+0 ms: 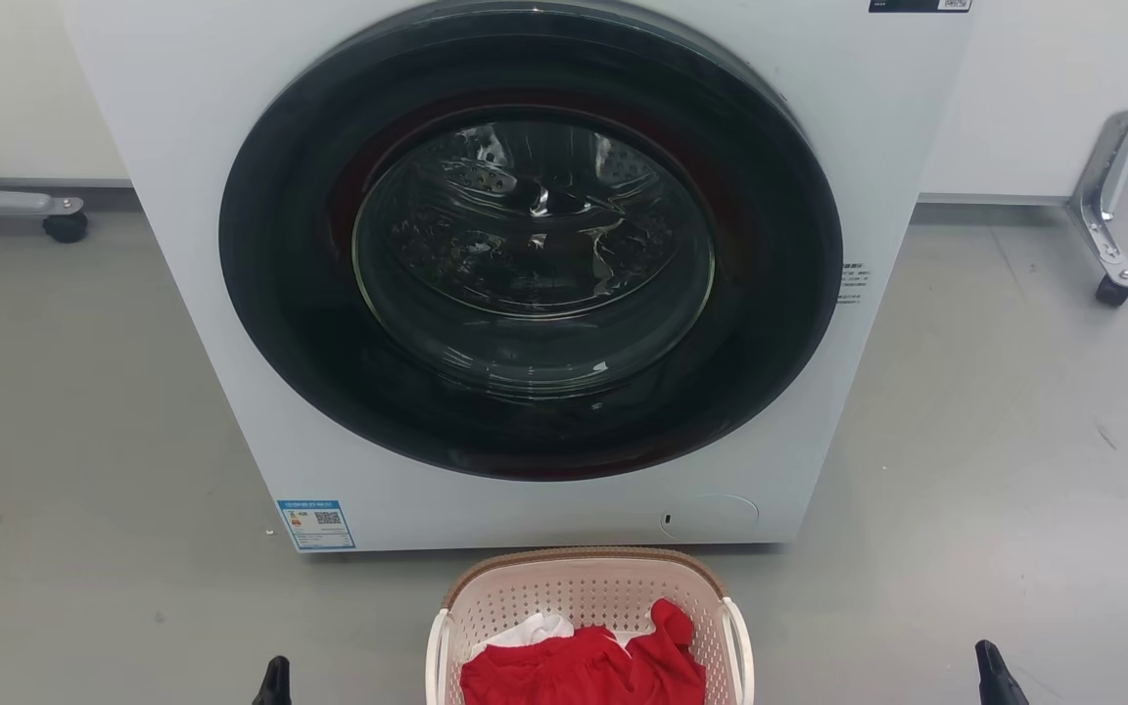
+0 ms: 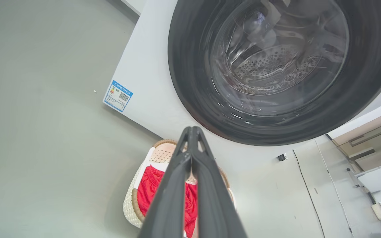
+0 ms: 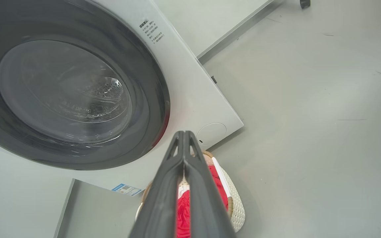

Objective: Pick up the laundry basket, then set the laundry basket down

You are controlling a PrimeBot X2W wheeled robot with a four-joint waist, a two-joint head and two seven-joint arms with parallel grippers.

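The laundry basket [image 1: 587, 590], pale pink-cream perforated plastic with a brown woven-look rim and white side handles, stands on the floor just in front of the washer, at the bottom centre of the head view. Red and white clothes [image 1: 584, 666] lie in it. My left gripper [image 1: 275, 681] shows as a dark tip at the bottom edge, well left of the basket; my right gripper [image 1: 995, 676] is far to its right. In the left wrist view the left gripper [image 2: 192, 130] is shut, empty, to the left of the basket [image 2: 131, 205]. The right gripper [image 3: 184, 135] is likewise shut and empty to the right of the basket [image 3: 236, 205].
A white front-loading washer [image 1: 231, 294] with a closed dark round door [image 1: 531, 245] stands right behind the basket. Wheeled metal stand legs sit at the far left [image 1: 65, 223] and far right [image 1: 1107, 264]. Grey floor [image 1: 1014, 441] spreads on both sides.
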